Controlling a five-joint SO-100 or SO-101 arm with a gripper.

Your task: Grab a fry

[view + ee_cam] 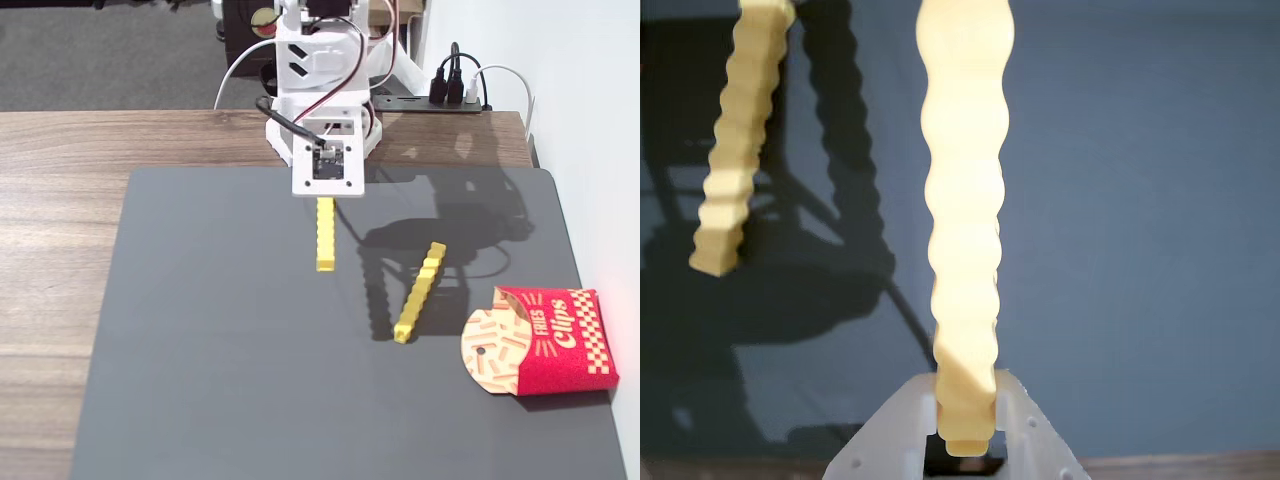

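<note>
A bright yellow fry (325,235) with notched edges is held lengthwise above the dark mat. Its far end runs under my white gripper (326,193). In the wrist view the same fry (965,200) runs up the middle of the frame. Its near end sits between my two white jaws (965,432), which press against both of its sides. It is lifted off the mat. A second yellow fry (419,292) lies slanted to the right in the fixed view. It shows at the upper left of the wrist view (735,150).
A red "Fries Clips" carton (545,340) lies on its side at the mat's right edge. The dark mat (220,350) covers most of the wooden table (50,250). A white wall runs along the right, with cables and a power strip (455,92) behind the arm's base.
</note>
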